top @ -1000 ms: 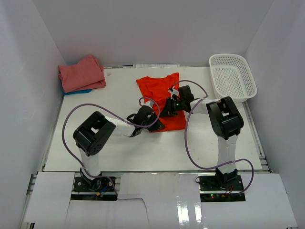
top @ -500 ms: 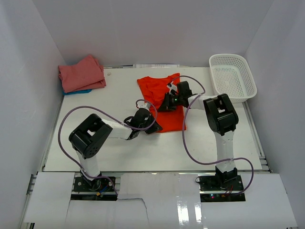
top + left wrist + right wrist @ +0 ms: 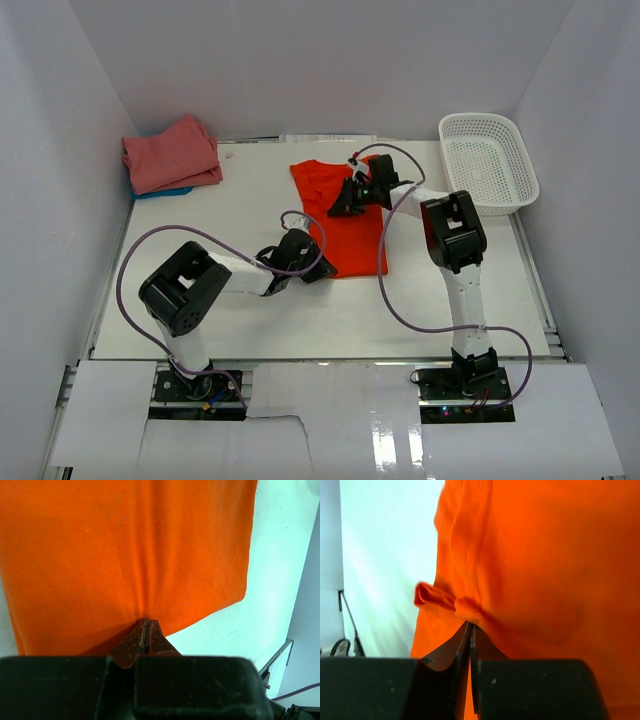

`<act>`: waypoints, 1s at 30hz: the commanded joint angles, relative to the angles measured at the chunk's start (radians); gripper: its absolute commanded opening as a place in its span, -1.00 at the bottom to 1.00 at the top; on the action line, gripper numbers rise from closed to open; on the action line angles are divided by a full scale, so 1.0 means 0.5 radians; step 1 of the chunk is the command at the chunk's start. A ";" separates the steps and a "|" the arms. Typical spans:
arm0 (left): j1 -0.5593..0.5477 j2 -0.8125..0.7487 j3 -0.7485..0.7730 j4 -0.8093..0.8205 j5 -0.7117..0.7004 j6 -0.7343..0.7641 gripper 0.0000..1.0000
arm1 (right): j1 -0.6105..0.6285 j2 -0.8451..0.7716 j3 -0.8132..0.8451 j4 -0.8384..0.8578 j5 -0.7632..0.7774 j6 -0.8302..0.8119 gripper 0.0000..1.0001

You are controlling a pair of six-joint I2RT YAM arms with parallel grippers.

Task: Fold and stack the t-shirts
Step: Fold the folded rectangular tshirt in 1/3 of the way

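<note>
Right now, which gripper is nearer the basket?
Right. The right gripper holds the orange shirt mid-table, left of the basket; the left gripper holds its near hem, farther away.

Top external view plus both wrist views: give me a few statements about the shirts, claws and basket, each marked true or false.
1. The left claw is shut on the near edge of the orange-red t-shirt. True.
2. The right claw hangs open above that shirt. False: it is shut, pinching a fold of it.
3. The white basket holds a folded shirt. False: nothing shows inside it.
4. The salmon-pink t-shirt lies on top of the blue t-shirt at the far left. True.
</note>
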 commanded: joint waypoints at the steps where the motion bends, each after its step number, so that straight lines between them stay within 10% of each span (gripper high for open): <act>1: -0.004 0.005 -0.117 -0.372 -0.007 0.043 -1.00 | -0.031 0.118 0.232 -0.031 0.140 -0.036 -0.85; 9: -0.004 -0.044 -0.154 -0.384 -0.007 0.043 -1.00 | -0.031 0.110 0.632 -0.304 0.112 -0.048 -0.85; 21: -0.007 -0.231 -0.121 -0.498 -0.010 0.052 -1.00 | -0.046 -0.699 -0.021 -0.475 0.038 -0.186 -0.57; 26: -0.010 -0.443 -0.148 -0.587 -0.007 0.046 -0.95 | -0.052 -1.061 -0.374 -0.653 0.121 -0.278 0.05; 30: -0.010 -0.755 -0.142 -0.636 0.042 0.058 -0.35 | -0.052 -1.365 -0.739 -0.703 0.198 -0.312 0.36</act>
